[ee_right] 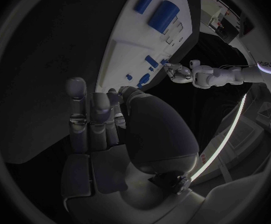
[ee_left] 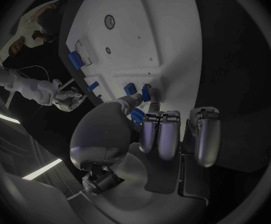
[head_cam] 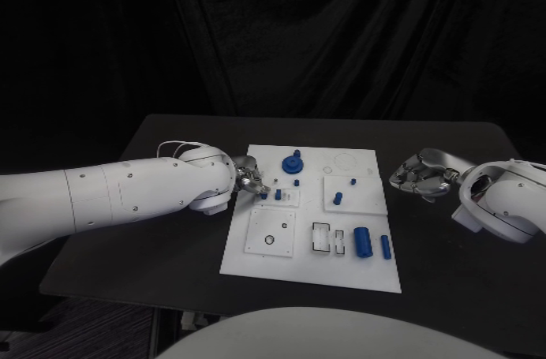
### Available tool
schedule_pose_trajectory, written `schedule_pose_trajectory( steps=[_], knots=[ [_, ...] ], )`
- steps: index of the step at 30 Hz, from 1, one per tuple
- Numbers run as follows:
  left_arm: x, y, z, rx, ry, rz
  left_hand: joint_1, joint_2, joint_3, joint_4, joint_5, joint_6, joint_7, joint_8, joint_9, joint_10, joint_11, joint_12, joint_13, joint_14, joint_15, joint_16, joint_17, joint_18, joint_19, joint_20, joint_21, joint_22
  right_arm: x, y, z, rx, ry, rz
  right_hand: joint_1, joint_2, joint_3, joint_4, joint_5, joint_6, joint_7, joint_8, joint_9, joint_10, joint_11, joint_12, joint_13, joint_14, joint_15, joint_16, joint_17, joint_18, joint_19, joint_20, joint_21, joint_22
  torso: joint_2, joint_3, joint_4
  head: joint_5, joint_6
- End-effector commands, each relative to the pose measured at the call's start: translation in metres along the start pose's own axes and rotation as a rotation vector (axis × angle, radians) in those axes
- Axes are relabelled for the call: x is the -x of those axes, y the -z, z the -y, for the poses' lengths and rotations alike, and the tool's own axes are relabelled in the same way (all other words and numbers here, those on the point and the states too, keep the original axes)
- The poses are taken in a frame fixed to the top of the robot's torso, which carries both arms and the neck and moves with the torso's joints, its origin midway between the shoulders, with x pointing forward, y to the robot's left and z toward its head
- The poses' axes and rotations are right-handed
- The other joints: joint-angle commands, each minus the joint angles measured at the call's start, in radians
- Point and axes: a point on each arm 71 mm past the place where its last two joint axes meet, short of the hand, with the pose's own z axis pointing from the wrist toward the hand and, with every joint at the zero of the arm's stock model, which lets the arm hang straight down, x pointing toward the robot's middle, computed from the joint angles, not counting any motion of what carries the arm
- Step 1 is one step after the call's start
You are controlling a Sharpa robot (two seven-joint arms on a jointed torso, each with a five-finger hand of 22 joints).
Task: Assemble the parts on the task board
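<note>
On the bench, the task board carries two blue cylinders near-right, long axes running near to far. Farther left, the left robot hand pinches a small blue part at the board's edge. The right robot hand hovers clenched and empty, right of the board.

left hand sits at the white task board's left edge by small blue parts, right hand curled just off its right edge.
</note>
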Motion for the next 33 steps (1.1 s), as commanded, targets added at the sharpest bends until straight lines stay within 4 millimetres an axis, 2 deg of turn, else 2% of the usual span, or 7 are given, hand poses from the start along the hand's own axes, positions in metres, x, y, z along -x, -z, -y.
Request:
schedule_pose_trajectory(
  steps=[1, 17, 19, 20, 27, 33],
  knots=[
    [-0.0016, 0.0005, 0.0, -0.005, 0.004, -0.005, -0.005, 0.006, -0.005, 0.002, -0.007, 0.007, 0.002, 0.002, -0.001, 0.106, -0.007, 0.003, 0.263, 0.106, -0.005, 0.003, 0.263, 0.006, 0.066, -0.007, -0.005, 0.237, -0.002, 0.0001, 0.002, -0.019, 0.006, -0.014, 0.01, -0.001, 0.006, 0.002, 0.005, 0.001, 0.002, 0.0, -0.001, -0.008, 0.0, -0.004, -0.003, 0.003, 0.001, -0.006, -0.003, 0.014, 0.002, 0.003, -0.005, -0.002, -0.001, -0.0013, 0.0001, 0.0, 0.0],
    [0.0001, 0.0007, -0.0044, 0.002, 0.012, 0.007, 0.001, 0.008, -0.007, 0.0, -0.005, 0.007, 0.001, 0.002, -0.002, 0.106, -0.008, 0.003, 0.263, 0.106, -0.005, 0.003, 0.263, 0.007, 0.065, -0.008, -0.007, 0.236, -0.0033, 0.0001, 0.0031, -0.026, 0.007, -0.022, 0.01, -0.002, 0.007, 0.003, 0.005, -0.001, 0.002, -0.001, -0.001, -0.013, 0.0, -0.008, -0.007, 0.001, 0.002, -0.01, -0.005, 0.015, 0.0, 0.003, -0.012, -0.004, 0.001, -0.0004, 0.0004, 0.001, 0.0],
    [0.0001, 0.0007, -0.0042, 0.0, 0.012, 0.008, -0.005, 0.011, -0.026, 0.012, -0.028, 0.008, 0.003, 0.001, -0.004, 0.106, -0.006, 0.003, 0.263, 0.106, -0.004, 0.003, 0.263, 0.007, 0.064, -0.007, -0.009, 0.236, -0.0033, 0.0002, 0.0032, -0.027, 0.007, -0.023, 0.01, -0.002, 0.007, 0.003, 0.005, -0.001, 0.002, -0.001, -0.001, -0.013, 0.0, -0.008, -0.007, 0.001, 0.002, -0.01, -0.005, 0.015, 0.0, 0.003, -0.012, -0.004, 0.001, -0.0005, 0.0005, 0.002, 0.0],
    [0.0, 0.0006, -0.0039, -0.002, 0.012, 0.008, -0.008, 0.013, -0.042, 0.021, -0.055, 0.01, 0.003, 0.001, -0.006, 0.106, -0.006, 0.003, 0.263, 0.106, -0.003, 0.003, 0.263, 0.007, 0.064, -0.006, -0.009, 0.235, -0.0034, 0.0001, 0.0033, -0.027, 0.007, -0.023, 0.01, -0.002, 0.007, 0.003, 0.005, -0.001, 0.002, -0.001, -0.001, -0.013, 0.0, -0.008, -0.007, 0.001, 0.002, -0.01, -0.005, 0.015, 0.0, 0.003, -0.012, -0.004, 0.001, -0.0005, 0.0004, 0.002, 0.0],
    [-0.0027, -0.0006, 0.0001, -0.015, 0.007, -0.003, -0.009, 0.02, -0.084, 0.042, -0.097, 0.01, 0.005, -0.002, -0.011, 0.106, -0.004, 0.003, 0.263, 0.106, -0.002, 0.003, 0.263, 0.007, 0.064, -0.005, -0.01, 0.235, -0.0042, -0.0002, 0.0031, -0.027, 0.007, -0.027, 0.01, -0.002, 0.007, 0.003, 0.005, -0.001, 0.002, -0.001, -0.001, -0.013, 0.0, -0.008, -0.007, 0.001, 0.002, -0.01, -0.005, 0.015, 0.0, 0.003, -0.012, -0.004, 0.001, -0.0009, 0.0002, 0.006, 0.0],
    [-0.0054, -0.0017, 0.0021, -0.02, 0.0, -0.018, -0.008, 0.021, -0.095, 0.047, -0.107, 0.01, 0.005, -0.002, -0.013, 0.106, -0.004, 0.003, 0.263, 0.106, -0.002, 0.003, 0.263, 0.008, 0.063, -0.005, -0.012, 0.235, -0.0047, -0.0003, 0.0032, -0.029, 0.008, -0.031, 0.01, -0.002, 0.007, 0.004, 0.005, -0.003, 0.002, -0.002, -0.002, -0.014, 0.0, -0.009, -0.008, -0.001, 0.002, -0.012, -0.006, 0.016, -0.001, 0.003, -0.015, -0.004, 0.002, -0.001, -0.0001, 0.006, 0.0]
  ],
)
